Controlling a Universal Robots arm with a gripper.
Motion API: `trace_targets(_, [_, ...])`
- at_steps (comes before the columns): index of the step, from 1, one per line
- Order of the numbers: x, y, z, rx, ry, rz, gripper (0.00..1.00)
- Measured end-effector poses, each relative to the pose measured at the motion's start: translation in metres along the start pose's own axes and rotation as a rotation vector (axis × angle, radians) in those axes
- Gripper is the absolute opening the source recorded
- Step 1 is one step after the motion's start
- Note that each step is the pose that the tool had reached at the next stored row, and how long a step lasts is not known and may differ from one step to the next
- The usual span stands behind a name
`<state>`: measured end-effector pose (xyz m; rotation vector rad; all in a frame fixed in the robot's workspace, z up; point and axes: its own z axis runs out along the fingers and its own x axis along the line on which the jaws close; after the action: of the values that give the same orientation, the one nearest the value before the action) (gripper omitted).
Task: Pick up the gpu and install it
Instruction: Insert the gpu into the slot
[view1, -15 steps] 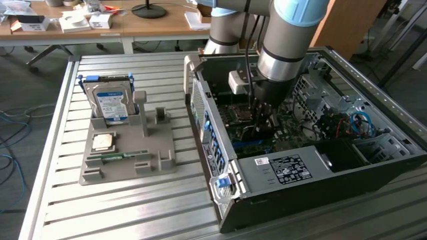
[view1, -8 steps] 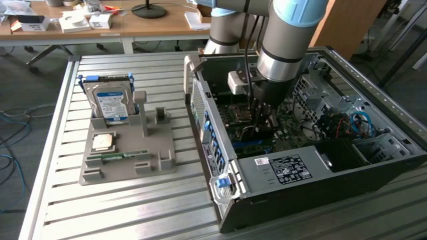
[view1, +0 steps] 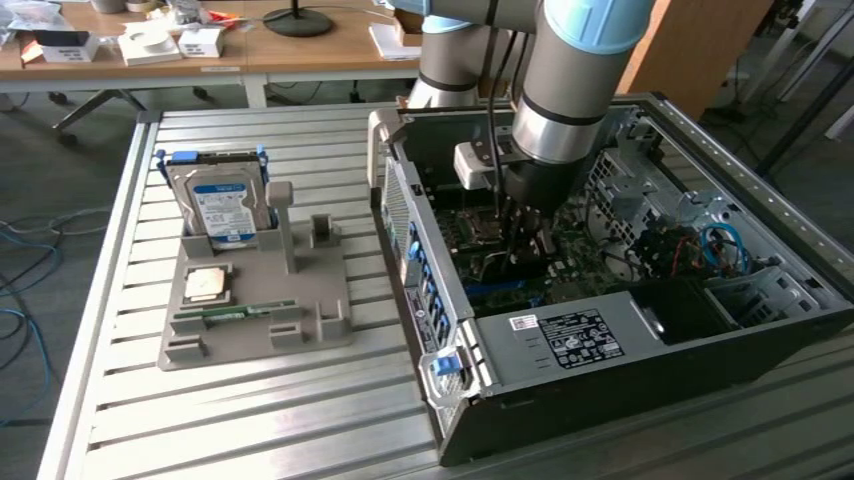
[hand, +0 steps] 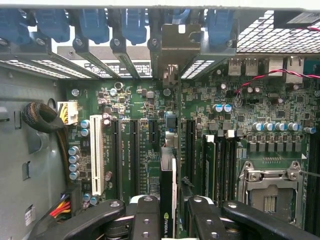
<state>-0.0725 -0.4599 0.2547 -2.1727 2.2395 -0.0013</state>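
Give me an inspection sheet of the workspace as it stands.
Surface: slatted metal table, computer case lying open.
Job's things: gpu edge-on between the jaws, over the motherboard slots.
Clutter: grey fixture with hard drive, CPU, RAM stick.
Grippers: gripper shut on gpu, inside the case.
Cables: blue cables in case; cables on floor.
Surroundings: wooden desk with boxes.
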Motion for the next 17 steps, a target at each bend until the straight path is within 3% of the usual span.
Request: trace_targets(17, [-0.0008, -0.0030, 0.0001, 0.0001, -0.0001, 0.003, 0.26])
